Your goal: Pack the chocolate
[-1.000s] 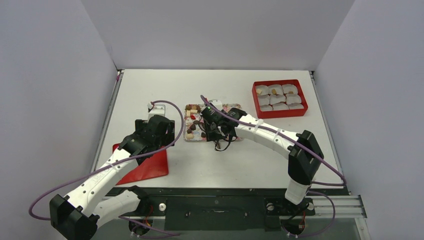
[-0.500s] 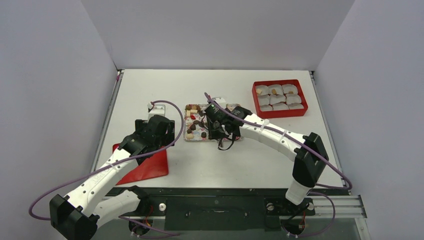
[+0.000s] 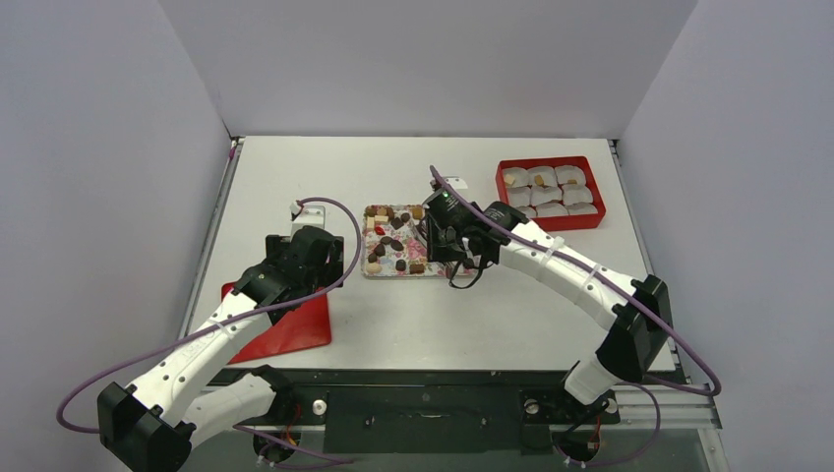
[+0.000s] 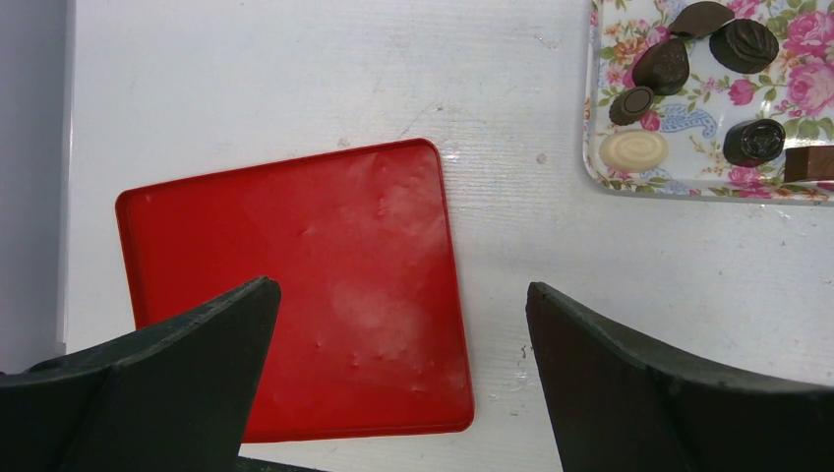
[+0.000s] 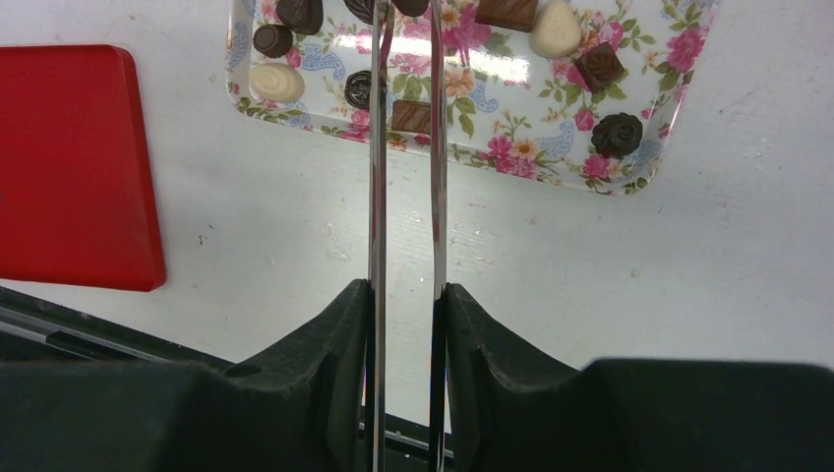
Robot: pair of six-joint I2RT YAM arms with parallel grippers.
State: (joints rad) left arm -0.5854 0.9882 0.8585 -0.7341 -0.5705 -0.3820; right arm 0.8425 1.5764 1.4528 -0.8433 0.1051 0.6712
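Observation:
The chocolate [image 3: 391, 246] lies as small dark, tan and cream pieces on a flower-patterned tray [image 3: 372, 270]. The right wrist view shows the same pieces [image 5: 600, 67] on that tray [image 5: 511, 152]. My right gripper [image 3: 447, 236] [image 5: 405, 295] is shut on a pair of metal tongs [image 5: 379, 147] that reach over the tray's middle. At the tong tips sits a dark piece [image 5: 411, 5], cut off by the frame's top edge. My left gripper [image 3: 310, 251] [image 4: 403, 295] is open over the edge of a red lid [image 4: 295, 295], with nothing between its fingers.
A red box [image 3: 549, 223] with white paper cups [image 3: 546, 195] stands at the back right; a few cups hold tan pieces. The red lid [image 3: 290, 329] lies flat at the front left, also seen in the right wrist view [image 5: 69, 167].
My right arm has swung right and back, carrying the tongs from the tray's left part to its middle. Its jaws have narrowed slightly on the tongs. The left arm has not moved.

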